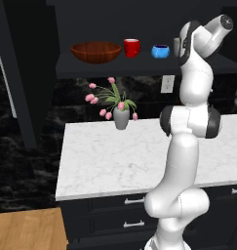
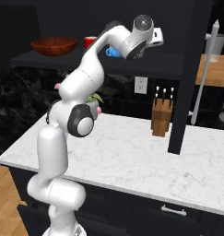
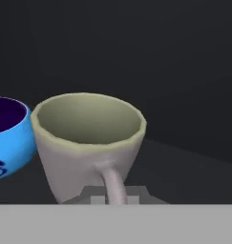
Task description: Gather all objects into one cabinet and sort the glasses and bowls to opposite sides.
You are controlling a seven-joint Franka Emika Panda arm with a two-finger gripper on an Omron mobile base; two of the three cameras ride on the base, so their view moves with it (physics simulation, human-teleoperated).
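The black cabinet's shelf (image 1: pixel 81 69) carries, from left to right, the wide wooden bowl (image 1: pixel 96 52), the red cup (image 1: pixel 131 47), the small blue cup (image 1: pixel 160 51) and the grey-beige cup (image 1: pixel 176 47), which my arm half hides. The hand view looks at the grey-beige cup (image 3: pixel 86 138) from close up. It stands upright just right of the blue cup (image 3: pixel 10 138), handle toward the hand. My gripper (image 3: pixel 112 198) is shut at that handle, at the shelf's right end. The right base view shows the wooden bowl (image 2: pixel 54 46) and red cup (image 2: pixel 89 41) left of my arm.
A grey vase of pink tulips (image 1: pixel 121 117) stands on the white marble counter (image 1: pixel 115 161) under the shelf. A knife block (image 2: pixel 161 117) and a black cabinet post (image 2: pixel 180 92) stand to the right. Black drawers with silver handles (image 1: pixel 134 200) run below the counter.
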